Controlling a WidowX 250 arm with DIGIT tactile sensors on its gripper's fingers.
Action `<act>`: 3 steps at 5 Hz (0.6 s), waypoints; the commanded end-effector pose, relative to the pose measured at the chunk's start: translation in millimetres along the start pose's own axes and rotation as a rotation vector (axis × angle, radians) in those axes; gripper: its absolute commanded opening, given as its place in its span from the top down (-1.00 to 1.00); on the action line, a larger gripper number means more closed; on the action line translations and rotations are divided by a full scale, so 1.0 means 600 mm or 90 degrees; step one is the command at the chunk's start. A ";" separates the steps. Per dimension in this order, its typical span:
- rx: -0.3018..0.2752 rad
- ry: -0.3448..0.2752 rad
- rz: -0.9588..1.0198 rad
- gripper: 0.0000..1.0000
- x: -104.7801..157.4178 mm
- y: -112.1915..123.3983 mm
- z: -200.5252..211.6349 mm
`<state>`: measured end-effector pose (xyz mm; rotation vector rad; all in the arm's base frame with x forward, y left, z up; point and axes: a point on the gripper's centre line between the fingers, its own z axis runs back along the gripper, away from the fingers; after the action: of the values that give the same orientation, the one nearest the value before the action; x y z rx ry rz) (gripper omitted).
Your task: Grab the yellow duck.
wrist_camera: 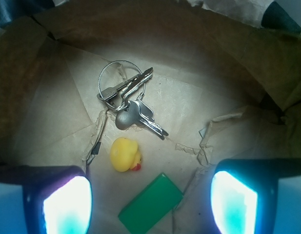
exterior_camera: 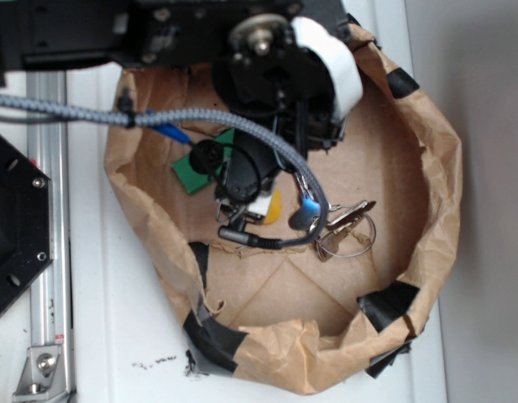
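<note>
The yellow duck [wrist_camera: 125, 154] lies on the brown paper floor of the bag, its red-orange beak turned toward the green block [wrist_camera: 151, 204]. My gripper [wrist_camera: 150, 207] hovers above with its fingers wide apart and nothing between them. The duck sits just ahead of the left finger [wrist_camera: 66, 204], closer to it than to the right one. In the exterior view only a sliver of the duck [exterior_camera: 275, 209] shows beneath the arm, and the gripper [exterior_camera: 252, 195] is over it.
A bunch of silver keys [wrist_camera: 132, 106] on a wire ring lies beyond the duck. The green block [exterior_camera: 196, 172] sits beside it. Crumpled paper bag walls [exterior_camera: 426, 252] with black tape ring everything. A metal rail [exterior_camera: 49, 252] runs at the left.
</note>
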<state>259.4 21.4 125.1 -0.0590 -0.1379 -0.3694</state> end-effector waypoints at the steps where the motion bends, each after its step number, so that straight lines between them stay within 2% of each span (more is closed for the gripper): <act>1: 0.016 0.028 -0.042 -1.00 0.016 0.024 -0.068; 2: 0.017 0.057 -0.052 -1.00 0.009 0.020 -0.090; 3: -0.012 0.063 -0.074 -1.00 0.003 0.012 -0.085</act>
<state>265.6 27.9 64.3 -0.0633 -0.0013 -0.4738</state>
